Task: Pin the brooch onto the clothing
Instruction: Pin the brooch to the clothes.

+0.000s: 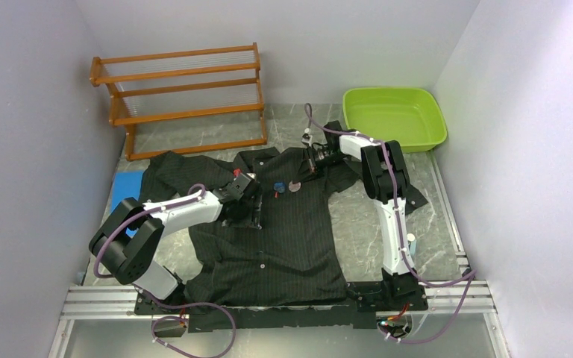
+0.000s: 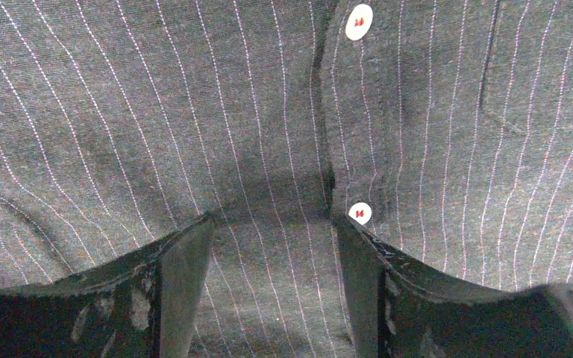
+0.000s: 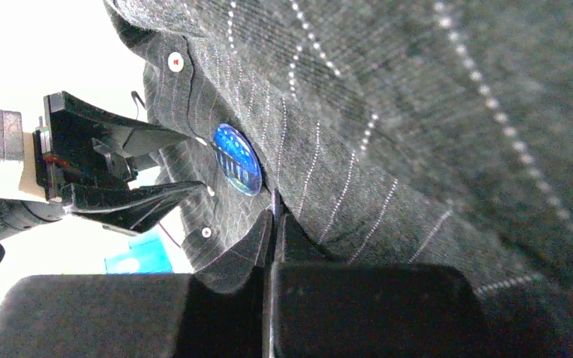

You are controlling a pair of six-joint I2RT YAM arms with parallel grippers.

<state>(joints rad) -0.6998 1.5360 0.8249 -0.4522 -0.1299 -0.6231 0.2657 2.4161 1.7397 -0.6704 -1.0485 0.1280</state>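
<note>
Two views differ: my closed right gripper (image 3: 274,220) sees the blue brooch (image 3: 237,159) on the shirt (image 3: 418,112); my spread left gripper (image 2: 272,224) sees buttons (image 2: 359,22).

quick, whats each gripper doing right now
left gripper: open over the shirt, holding nothing
right gripper: shut, right at the shirt; whether it holds anything cannot be told

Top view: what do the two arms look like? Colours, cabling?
Left arm and right arm match: white shells, black joints and bases, pale purple cables looping alongside. Left gripper and right gripper are black, the left one's fingers scuffed.
</note>
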